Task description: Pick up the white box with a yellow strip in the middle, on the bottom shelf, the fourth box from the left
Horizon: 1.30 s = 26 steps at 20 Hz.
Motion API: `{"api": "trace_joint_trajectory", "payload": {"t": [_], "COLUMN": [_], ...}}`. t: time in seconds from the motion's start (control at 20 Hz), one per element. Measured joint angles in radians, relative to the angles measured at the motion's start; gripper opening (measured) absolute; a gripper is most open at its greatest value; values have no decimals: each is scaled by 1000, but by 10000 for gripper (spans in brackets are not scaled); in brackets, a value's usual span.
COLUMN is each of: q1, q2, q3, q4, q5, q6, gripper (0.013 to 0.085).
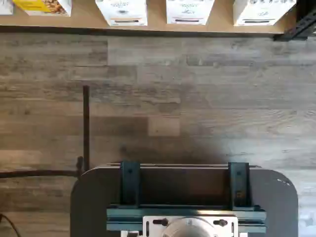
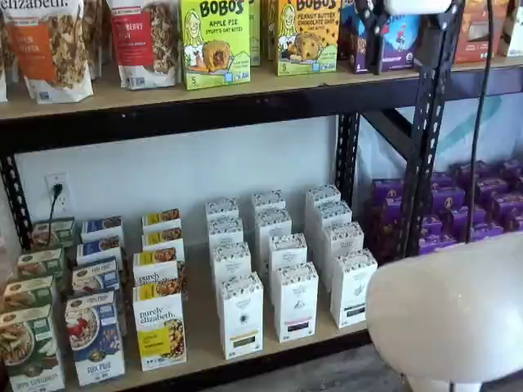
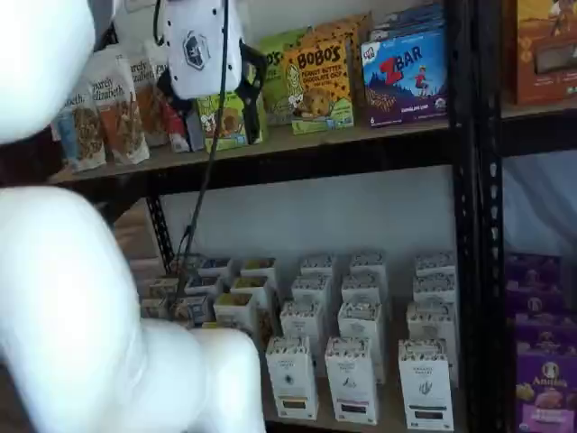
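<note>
The white box (image 2: 241, 314) with the yellow-olive strip stands at the front of the left white column on the bottom shelf (image 2: 200, 328). It also shows in the other shelf view (image 3: 290, 374) and in the wrist view (image 1: 122, 11), at the shelf's front edge (image 1: 84, 19). White cartons with a pink strip (image 2: 296, 302) and a black strip (image 2: 353, 287) stand beside it. My gripper (image 3: 214, 108) hangs high in front of the upper shelf, far above the box. It shows in both shelf views (image 2: 400, 45). Its black fingers are apart, with nothing between them.
A "purely elizabeth" box with a yellow panel (image 2: 160, 331) stands to the left of the white box. Purple boxes (image 2: 482, 204) lie past a black upright (image 2: 425, 139). The white arm (image 2: 449, 310) covers part of both shelf views. A dark mount with teal brackets (image 1: 185, 197) hangs over the wood floor.
</note>
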<state>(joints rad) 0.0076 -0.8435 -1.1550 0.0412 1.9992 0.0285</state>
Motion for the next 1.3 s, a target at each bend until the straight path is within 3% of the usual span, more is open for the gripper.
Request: {"api": "trace_joint_trajectory", "payload": {"t": [0.05, 0.1, 0.7, 1.3], "q1": [63, 66, 30, 14], "q2": [19, 21, 21, -39], "q3": [-14, -15, 8, 158], "q4": [-70, -77, -63, -43], "q5": [25, 26, -8, -147], "q6": [28, 31, 5, -1], "gripper": [850, 850, 850, 850]}}
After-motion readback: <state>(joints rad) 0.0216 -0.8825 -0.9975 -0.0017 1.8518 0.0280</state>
